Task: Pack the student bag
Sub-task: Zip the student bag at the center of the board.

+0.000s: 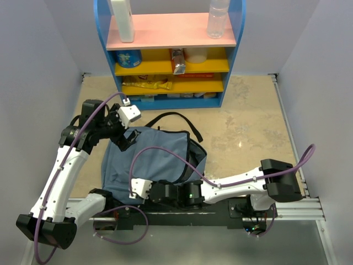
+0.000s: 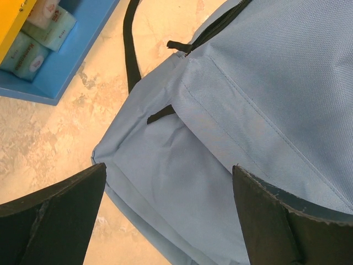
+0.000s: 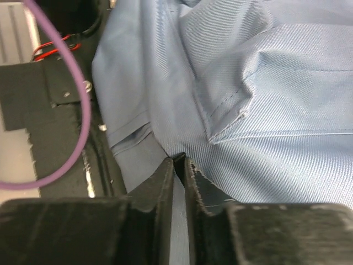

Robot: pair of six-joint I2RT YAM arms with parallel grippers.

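Item: student bag (image 1: 157, 160), slate-blue, lying slumped on the surface (image 1: 253, 127) just ahead of my two bases. A black strap (image 1: 182, 118) loops out from the bag's far edge onto the surface. A dark opening shows along the bag's right side.

My left claw (image 2: 168, 218): released, fingers (image 2: 55, 221) spread wide with nothing between them. It hangs over the bag's far-left corner; I cannot tell whether the tips touch the cloth. Below it I note a stitched panel of the bag and a small black tab (image 2: 161, 114). Further toward the bag's middle runs a black zipper (image 2: 220, 25) with its pull (image 2: 177, 45).

My right claw (image 3: 179, 165): clenched on the bag. The fingers (image 3: 160, 193) stand almost together, with a thin fold of blue cloth pinched between them at the bag's near-left edge. The cloth around the grip is creased and bunched. Just outside that edge lie the black base plate (image 3: 55, 116) and a purple cable (image 3: 83, 110).

Shelf unit (image 1: 165, 30): blue frame, beyond the bag's far edge and apart from it. A clear bottle (image 1: 217, 19) and a white container (image 1: 122, 21) stand on its pink top board. Packets sit on the yellow shelves under it
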